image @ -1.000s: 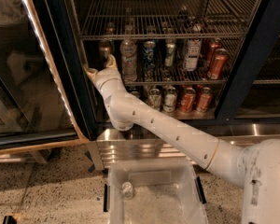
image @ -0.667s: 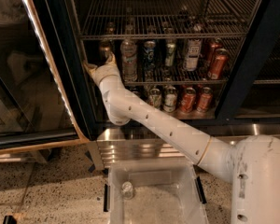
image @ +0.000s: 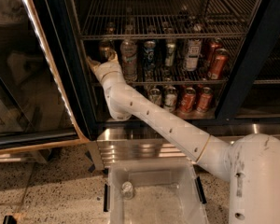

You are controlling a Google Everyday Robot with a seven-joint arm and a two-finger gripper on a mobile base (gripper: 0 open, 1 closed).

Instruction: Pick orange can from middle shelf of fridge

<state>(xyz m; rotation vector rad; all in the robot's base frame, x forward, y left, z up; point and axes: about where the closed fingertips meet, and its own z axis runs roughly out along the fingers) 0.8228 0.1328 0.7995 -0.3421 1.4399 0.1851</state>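
The fridge stands with its glass door swung open to the left. The orange can, dull copper-toned, stands at the far left of the middle shelf, next to a taller clear bottle. My gripper reaches into the fridge at this shelf's left end. Its two pale fingers are spread open, one on each side of the can's lower part. The can's bottom is hidden behind the gripper. I cannot tell whether the fingers touch it.
More cans and bottles fill the middle shelf, with brighter red-orange cans at the right. Several cans stand on the lower level. The top rack hangs just above. A clear bin sits in front of the ribbed steel strip.
My gripper has moved slightly further in towards the orange can. The fingers stay spread. The cans and bottles have not moved.
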